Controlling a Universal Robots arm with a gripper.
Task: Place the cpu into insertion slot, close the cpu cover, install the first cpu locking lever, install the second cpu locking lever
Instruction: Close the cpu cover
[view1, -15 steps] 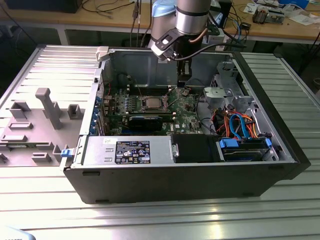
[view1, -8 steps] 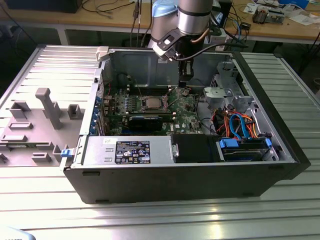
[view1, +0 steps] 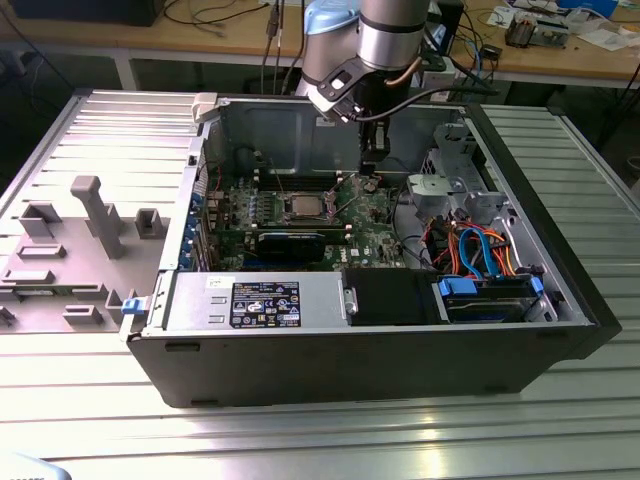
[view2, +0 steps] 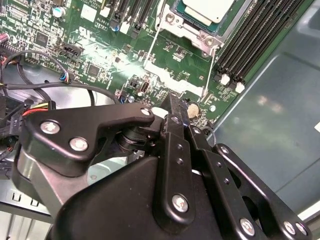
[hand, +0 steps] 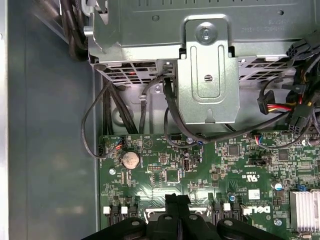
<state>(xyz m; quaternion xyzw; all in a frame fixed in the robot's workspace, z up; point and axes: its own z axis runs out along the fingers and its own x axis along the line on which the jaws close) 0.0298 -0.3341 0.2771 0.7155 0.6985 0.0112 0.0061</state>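
The cpu (view2: 207, 9) lies flat in the insertion slot (view2: 169, 20) on the green motherboard (hand: 165, 175). The cpu cover (view2: 192, 31) looks to be lowered around it. Two thin wire levers (view2: 213, 65) run out from the socket toward the fingers (view2: 176, 135). The fingers are pressed together with nothing between them, and they hang over the board's edge near the coin cell (hand: 131, 159). The chip lies off their tips, toward the exterior view's left, inside the open computer case (view1: 300, 350) on the counter (view1: 300, 440).
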